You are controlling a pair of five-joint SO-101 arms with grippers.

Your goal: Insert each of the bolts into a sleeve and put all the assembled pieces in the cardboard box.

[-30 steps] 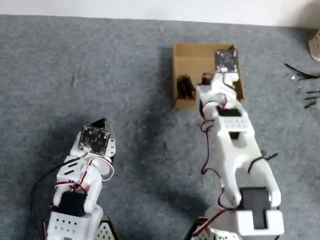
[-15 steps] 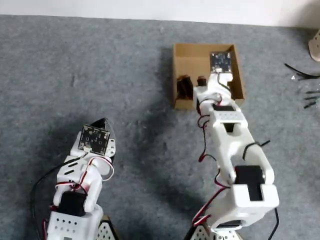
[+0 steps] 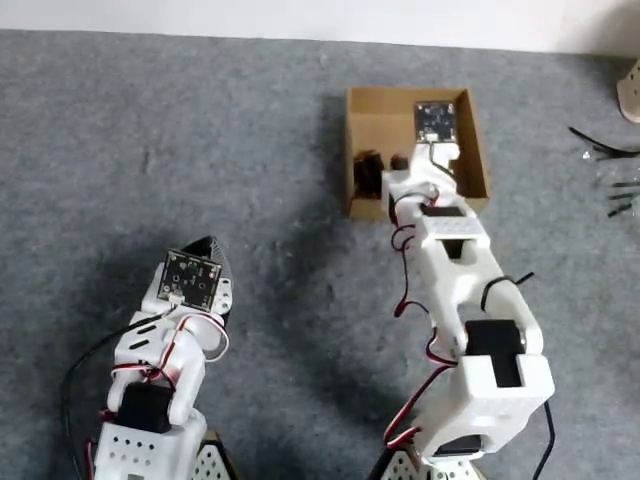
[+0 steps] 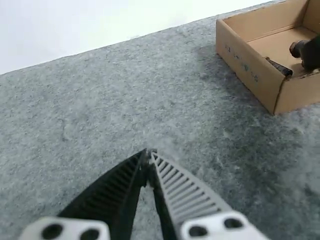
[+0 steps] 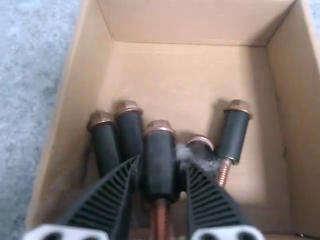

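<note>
The cardboard box stands at the back of the grey carpet. My right arm stretches over it, wrist above the box floor. In the right wrist view my right gripper is opening around an assembled piece, a black sleeve with a copper bolt through it, low inside the box. Several more assembled pieces lie beside it, two on one side and two on the other. My left gripper rests shut with nothing in it near the front left, its fingertips above the carpet, far from the box.
Black cable ties lie on the carpet at the right edge, with a pale object above them. A white wall strip bounds the back. Open carpet spreads left of the box.
My right arm has come down lower into the box, its gripper opening. The left arm has not moved.
</note>
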